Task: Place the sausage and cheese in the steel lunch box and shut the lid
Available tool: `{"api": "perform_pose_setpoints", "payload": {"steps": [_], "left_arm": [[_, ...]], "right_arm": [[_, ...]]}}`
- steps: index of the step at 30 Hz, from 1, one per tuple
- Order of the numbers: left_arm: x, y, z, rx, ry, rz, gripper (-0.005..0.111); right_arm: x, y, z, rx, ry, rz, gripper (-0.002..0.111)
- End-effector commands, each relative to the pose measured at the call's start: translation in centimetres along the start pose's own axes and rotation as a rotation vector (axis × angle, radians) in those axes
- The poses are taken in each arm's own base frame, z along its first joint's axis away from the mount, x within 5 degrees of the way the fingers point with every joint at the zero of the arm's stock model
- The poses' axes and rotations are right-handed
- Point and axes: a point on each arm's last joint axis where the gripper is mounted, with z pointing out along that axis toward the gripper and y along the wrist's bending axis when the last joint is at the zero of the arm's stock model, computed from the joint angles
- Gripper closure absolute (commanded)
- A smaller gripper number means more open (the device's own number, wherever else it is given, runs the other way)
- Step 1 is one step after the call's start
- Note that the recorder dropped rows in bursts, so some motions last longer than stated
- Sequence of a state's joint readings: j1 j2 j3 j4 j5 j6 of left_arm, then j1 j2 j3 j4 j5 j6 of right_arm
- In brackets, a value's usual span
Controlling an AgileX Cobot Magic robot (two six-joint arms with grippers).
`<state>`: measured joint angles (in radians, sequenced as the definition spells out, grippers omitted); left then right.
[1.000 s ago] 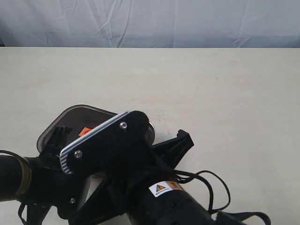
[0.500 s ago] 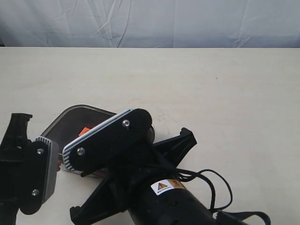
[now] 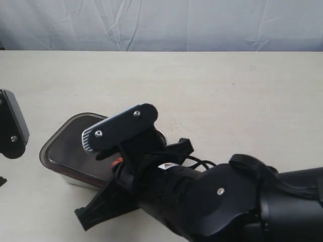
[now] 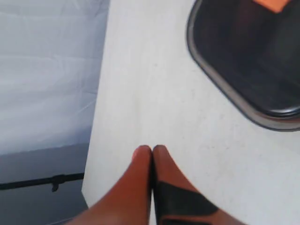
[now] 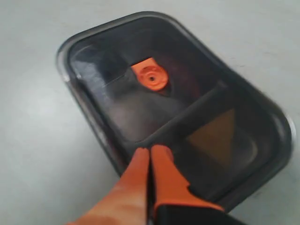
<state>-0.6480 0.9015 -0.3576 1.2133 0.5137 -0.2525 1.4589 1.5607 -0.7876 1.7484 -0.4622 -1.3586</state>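
Right wrist view: the right gripper (image 5: 150, 151) is clenched with nothing between its fingers, its tips over the near long edge of the lid (image 5: 112, 112). The lid lies flat on the lunch box (image 3: 75, 180), with its orange valve (image 5: 151, 76) just ahead of the fingertips. Through the dark plastic a yellowish wedge, most likely the cheese (image 5: 213, 136), shows in the compartment beside the tips. The sausage cannot be made out for certain; the compartment under the valve is too dim to read.

The left gripper (image 4: 152, 150) is also clenched and empty, above bare table (image 4: 140, 93), with a corner of the covered box well ahead of it and off to one side.

By my judgement the task is at or near its end: the lid covers the box all round. What may remain is pressing it fully home, since the pictures do not show whether it has sealed.
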Motion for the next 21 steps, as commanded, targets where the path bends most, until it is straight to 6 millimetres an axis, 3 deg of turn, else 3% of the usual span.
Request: {"api": "perform_pose_setpoints", "payload": {"steps": [1, 9, 21], "left_arm": [[-0.1, 0.1, 1.9, 0.006, 0.011, -0.030, 0.107], [-0.6, -0.7, 5.8, 0.149, 0.080, -0.026, 0.107], [-1.1, -2.3, 8.2, 0.267, 0.130, -0.069, 0.107]], "right_arm": [[0.1, 0.8, 0.0, -0.092, 0.018, -0.004, 0.109], [-0.1, 1.2, -0.4, -0.149, 0.015, 0.002, 0.109], [-0.2, 1.0, -0.5, -0.135, 0.008, -0.003, 0.109]]}}
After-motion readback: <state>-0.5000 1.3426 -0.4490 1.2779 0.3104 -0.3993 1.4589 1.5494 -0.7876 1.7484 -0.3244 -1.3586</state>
